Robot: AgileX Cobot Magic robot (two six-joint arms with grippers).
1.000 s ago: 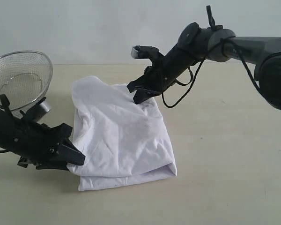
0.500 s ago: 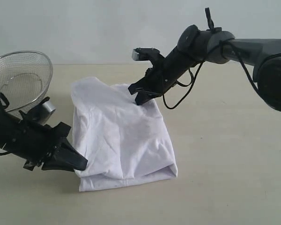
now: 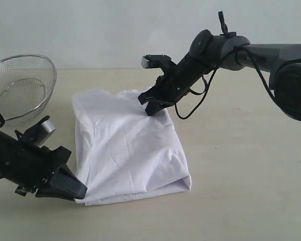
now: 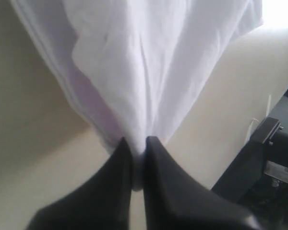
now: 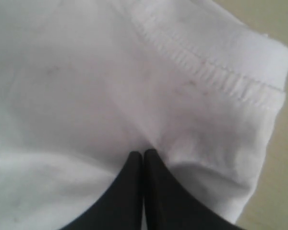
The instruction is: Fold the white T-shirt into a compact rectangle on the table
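Fig.: part-folded white T-shirt [image 3: 130,150] flat on table [image 3: 241,175], left of centre; L gripper [image 3: 79,193] pinched shut on its near corner, R gripper [image 3: 151,106] shut on far-edge cloth, prob. to tension fabric for next fold.

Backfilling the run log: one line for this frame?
phase: fold underway | left gripper: shut on white cotton T-shirt, near corner | right gripper: shut on its far edge | shirt: partly folded on pale beige table
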